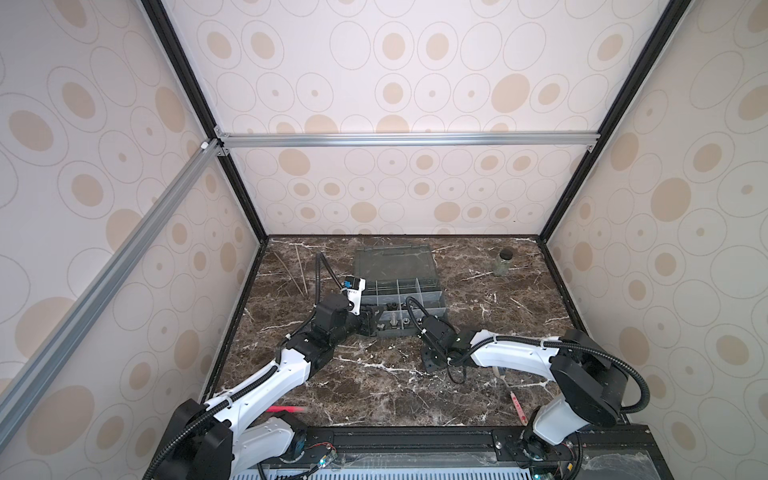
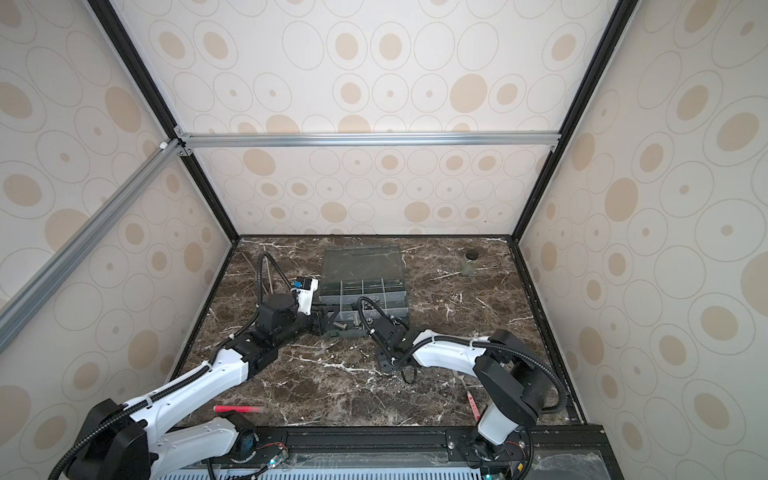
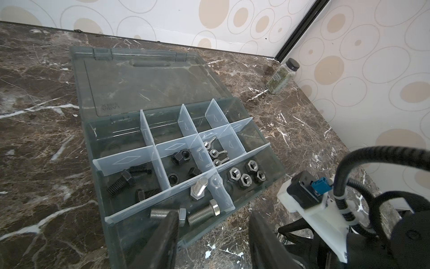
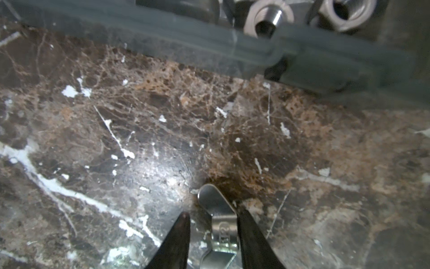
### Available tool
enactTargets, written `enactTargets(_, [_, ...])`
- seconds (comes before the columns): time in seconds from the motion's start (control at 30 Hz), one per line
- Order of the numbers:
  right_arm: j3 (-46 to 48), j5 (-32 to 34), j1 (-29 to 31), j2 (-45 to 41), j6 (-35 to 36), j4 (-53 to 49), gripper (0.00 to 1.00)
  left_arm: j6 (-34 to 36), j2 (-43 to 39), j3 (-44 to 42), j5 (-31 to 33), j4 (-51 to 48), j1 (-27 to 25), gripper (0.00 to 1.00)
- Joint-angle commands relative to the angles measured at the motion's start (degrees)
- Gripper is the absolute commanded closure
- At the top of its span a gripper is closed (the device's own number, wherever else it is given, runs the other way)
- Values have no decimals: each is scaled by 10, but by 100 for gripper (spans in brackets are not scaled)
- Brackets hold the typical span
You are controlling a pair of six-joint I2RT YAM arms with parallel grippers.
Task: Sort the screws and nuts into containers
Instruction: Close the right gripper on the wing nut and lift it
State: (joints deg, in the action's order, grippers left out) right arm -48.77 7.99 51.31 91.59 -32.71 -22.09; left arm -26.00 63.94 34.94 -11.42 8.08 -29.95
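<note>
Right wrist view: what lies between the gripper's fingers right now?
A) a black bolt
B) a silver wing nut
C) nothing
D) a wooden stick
B: a silver wing nut lies flat on the table between the fingers of the right gripper, just outside the box.

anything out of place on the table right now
Yes: one silver wing nut lies on the marble table outside the organizer box, between the right hand's fingers. The other wing nuts sit together in one compartment.
</note>
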Motion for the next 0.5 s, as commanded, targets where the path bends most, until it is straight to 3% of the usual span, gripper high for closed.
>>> enactTargets(0.0, [-12,29,4,3,-2,-37,66,-5,-10,0,3,6,5,51])
enactTargets(0.47, [-18,34,4,10,-11,-43,83,-8,-21,-6,5,7,5,51])
